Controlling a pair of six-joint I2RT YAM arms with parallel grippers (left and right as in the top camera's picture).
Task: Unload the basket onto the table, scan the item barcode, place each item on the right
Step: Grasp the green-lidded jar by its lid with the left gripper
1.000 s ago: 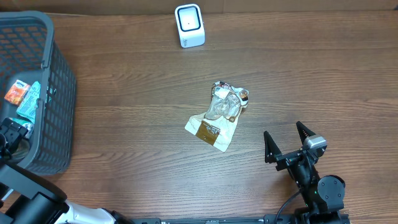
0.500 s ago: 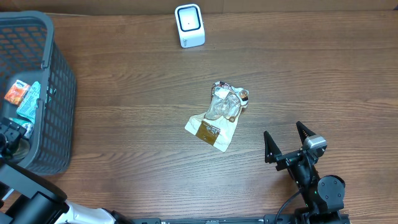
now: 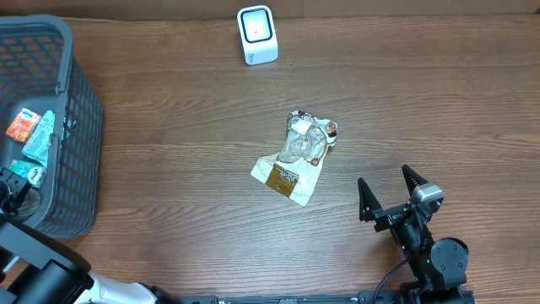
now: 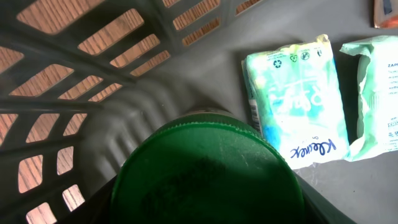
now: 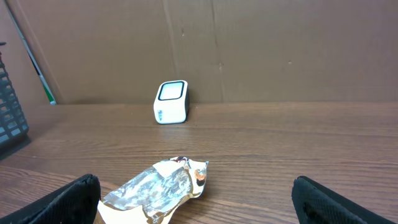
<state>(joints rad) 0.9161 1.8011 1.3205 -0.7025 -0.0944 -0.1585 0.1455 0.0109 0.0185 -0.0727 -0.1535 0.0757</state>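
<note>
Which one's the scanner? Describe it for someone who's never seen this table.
On the brown wooden table, look at the far edge by the cardboard wall. The small white rounded box with a dark-framed window stands there alone. Unlike the crumpled white-and-clear wrapper lying mid-table, it is rigid and upright.

Grey mesh basket (image 3: 84,143) at left edge of wood table (image 3: 169,110). Inside: orange packet (image 3: 20,126) toward far side. Teal-white tissue pack (image 4: 297,99), Kleenex print, flat on basket floor. Second pale pack (image 4: 380,93) just beside it. Crumpled cream-brown wrapper (image 3: 295,160) lies mid-table, well apart from basket. Brown cardboard wall (image 5: 280,50) behind table.
</note>
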